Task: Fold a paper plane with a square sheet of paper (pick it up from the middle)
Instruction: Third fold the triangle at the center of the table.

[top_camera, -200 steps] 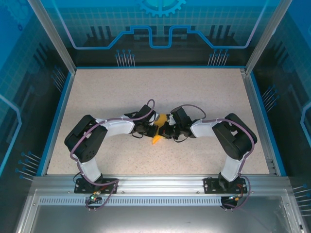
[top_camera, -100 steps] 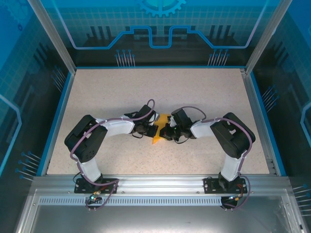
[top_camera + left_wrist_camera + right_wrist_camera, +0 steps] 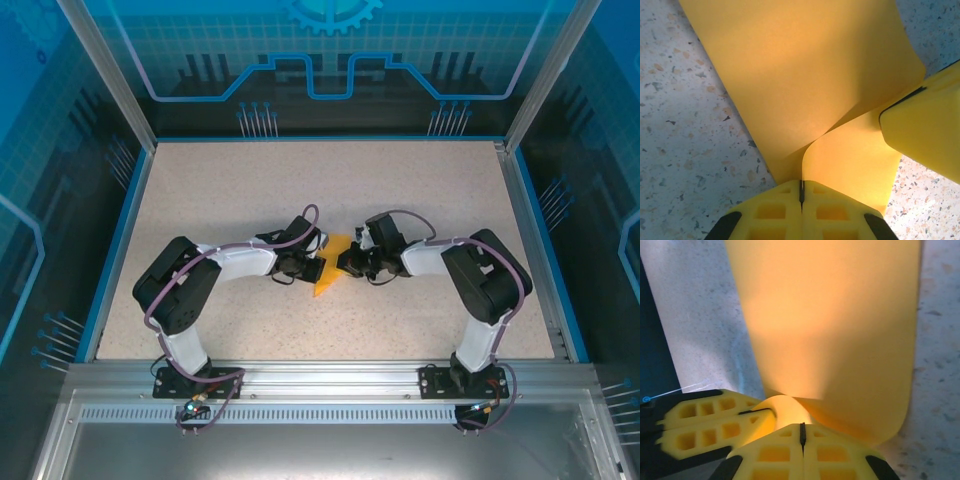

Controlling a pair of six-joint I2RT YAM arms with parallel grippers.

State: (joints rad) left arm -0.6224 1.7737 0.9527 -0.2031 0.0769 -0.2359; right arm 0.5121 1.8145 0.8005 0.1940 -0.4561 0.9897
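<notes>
1. The square sheet of paper (image 3: 331,265): orange-yellow, plain, roughly mid-table (image 3: 250,190), btwn the two grippers.
2. Sheet isn't flat. Top cam shows it as a narrow slanted shape w/ a pointed end toward the near edge. Wrist cams show it bowed, w/ a soft curl where it's pinched.
3. Left gripper (image 3: 801,192): clenched on the sheet. Its yellow fingers meet w/ just a thin dark seam btwn them, and the paper runs into that seam.
4. Right gripper (image 3: 801,432): likewise clamped on the sheet, fingers pressed together, paper rising out of the seam.
5. Grippers sit just beside each other on the paper. In left wrist cam, one of the right gripper's fingers (image 3: 927,130) comes in from the right edge, against the paper. In right wrist cam, the left gripper's fingers (image 3: 715,420) lie at lower left, next to the curl.
6. Top cam: left arm (image 3: 245,262) reaches in from the left, right arm (image 3: 425,262) from the right. Both elbows are bent, wrists low over the table, facing each other.
7. Speckled beige tabletop shows on either side of the sheet in both wrist cams. Can't tell whether the paper's lower edge touches it.
</notes>
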